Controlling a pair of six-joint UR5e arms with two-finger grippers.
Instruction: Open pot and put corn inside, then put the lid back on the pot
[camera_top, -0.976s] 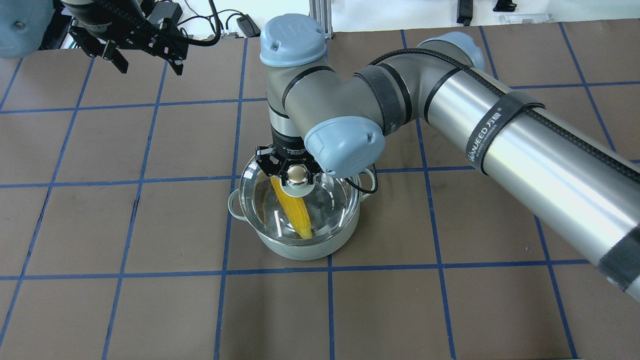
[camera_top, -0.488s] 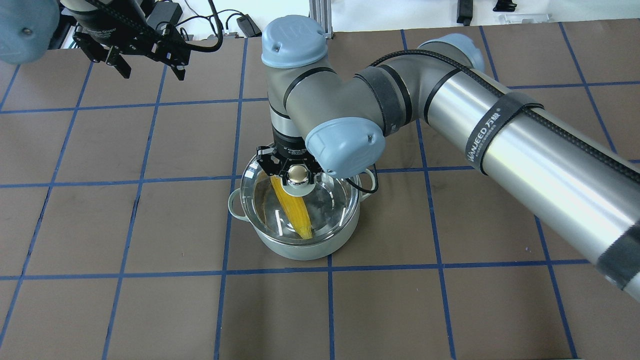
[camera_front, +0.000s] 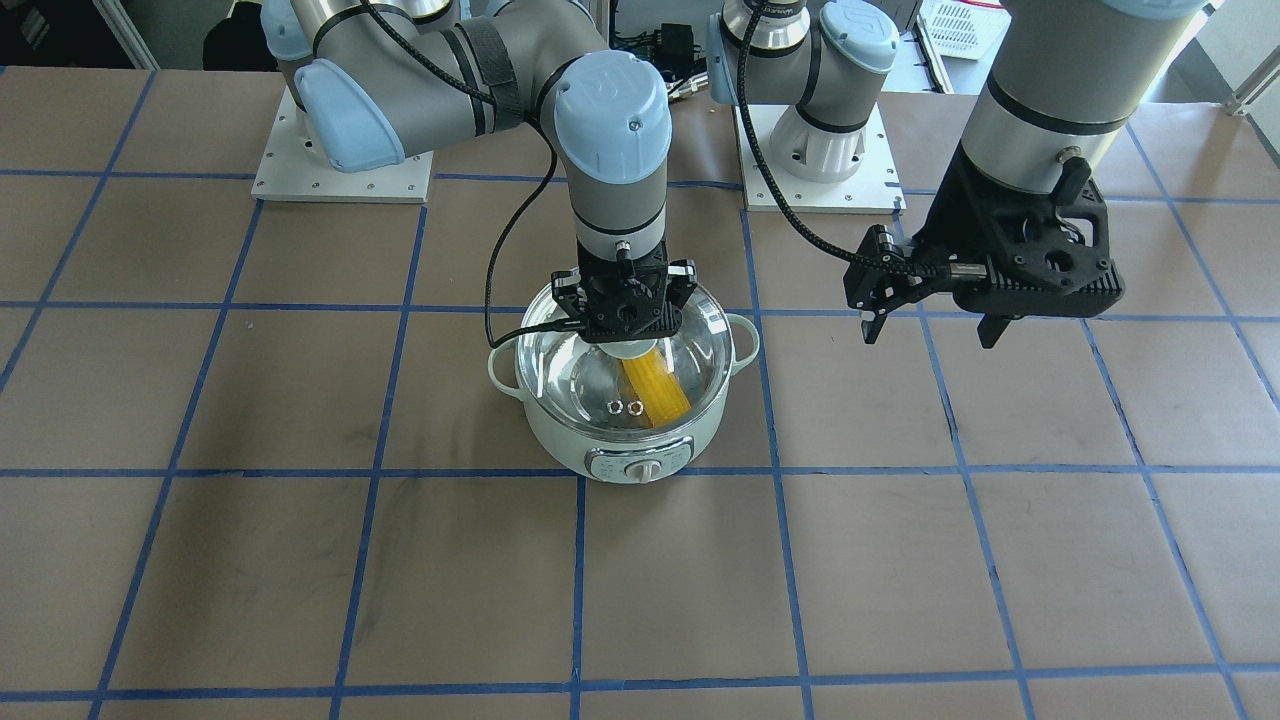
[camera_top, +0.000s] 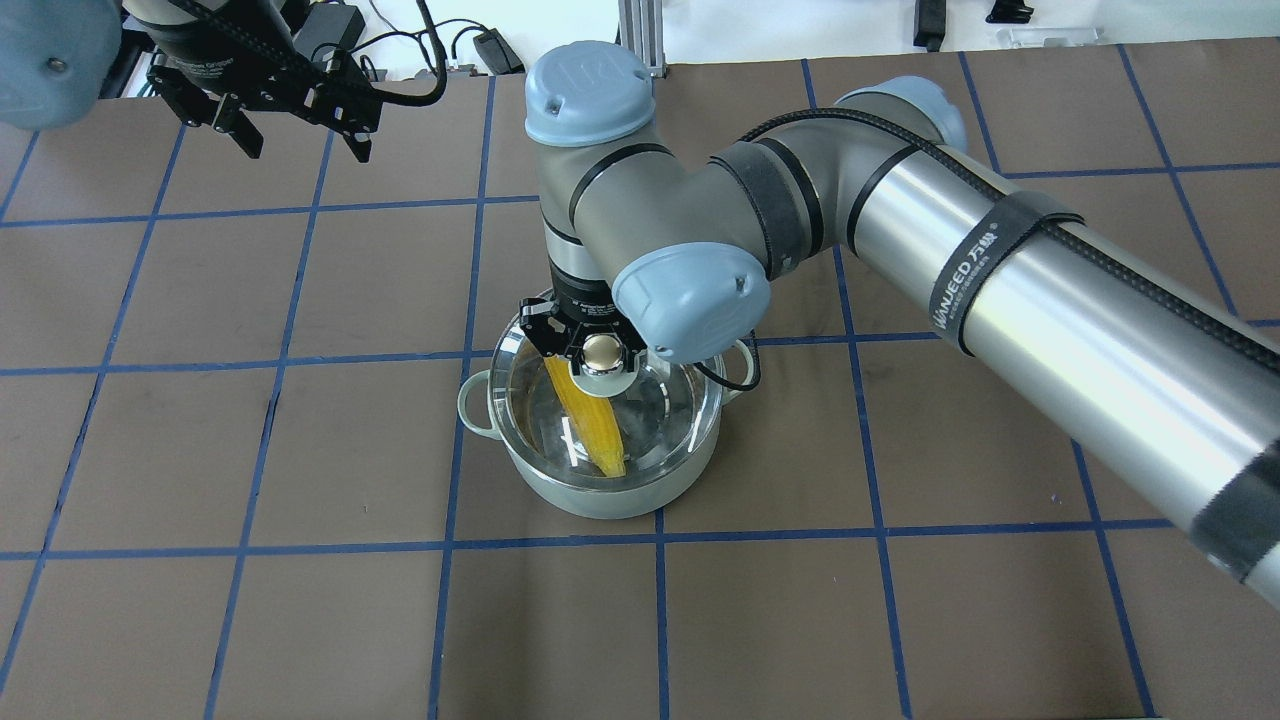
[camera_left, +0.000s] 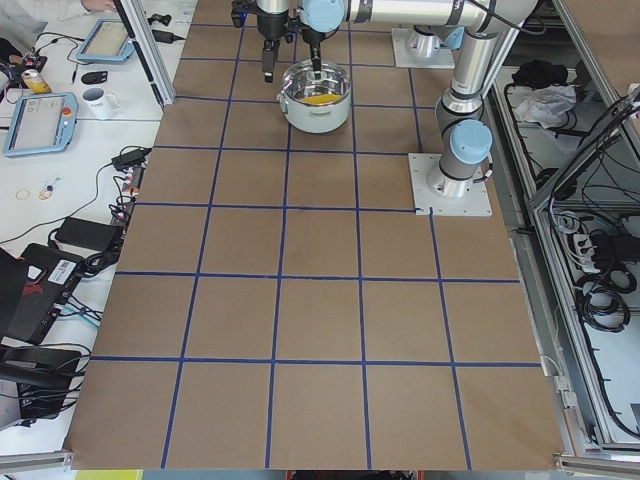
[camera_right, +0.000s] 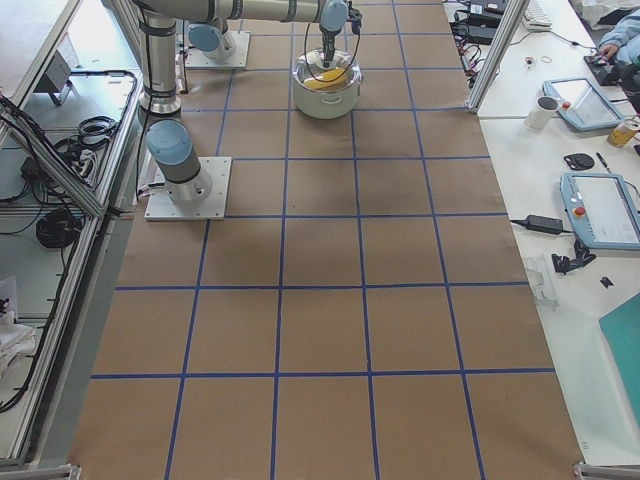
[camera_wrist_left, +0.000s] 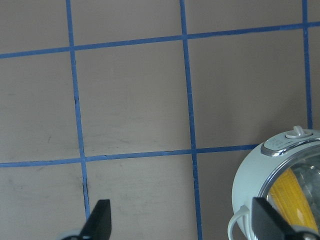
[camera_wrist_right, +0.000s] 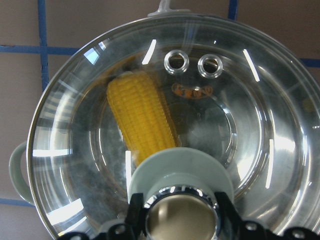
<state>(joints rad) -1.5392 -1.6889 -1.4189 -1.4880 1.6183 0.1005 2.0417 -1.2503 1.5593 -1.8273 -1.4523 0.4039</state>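
Whereas one second ago the round clear glass lid (camera_top: 662, 412) with its steel rim rode slightly above the round pale mint-green pot (camera_top: 600, 497) and overhung it, the lid now sits lower, its rim matching the pot's rim, and it appears seated. The right gripper (camera_top: 600, 352) has come down with it; its claw remains clamped on the lid's shiny ball knob (camera_wrist_right: 181, 221), one finger on either side. The left gripper (camera_top: 305, 140) has shifted only marginally and hangs over the table (camera_top: 300, 620) well apart from the pot, its claw spread wide and empty. The front-facing view shows, with the left wrist view, the pot's control dial (camera_front: 645, 468) and, with the right wrist view, the lid's two small ringed vent holes (camera_wrist_right: 176, 61); the overhead view hides both. The left wrist view shows bare table between the two spread fingertips, with the pot's edge at lower right. Both side views are too small for gripper detail. The bright yellow, tapered corn cob (camera_wrist_right: 140, 120), with ribbed rows of kernels, lies aslant inside the pot on the reflective steel floor, under the glass. A pale green collar sits beneath the knob. Small loop handles (camera_top: 472, 405) flank the pot. The table is matte brown with a grid of blue tape.
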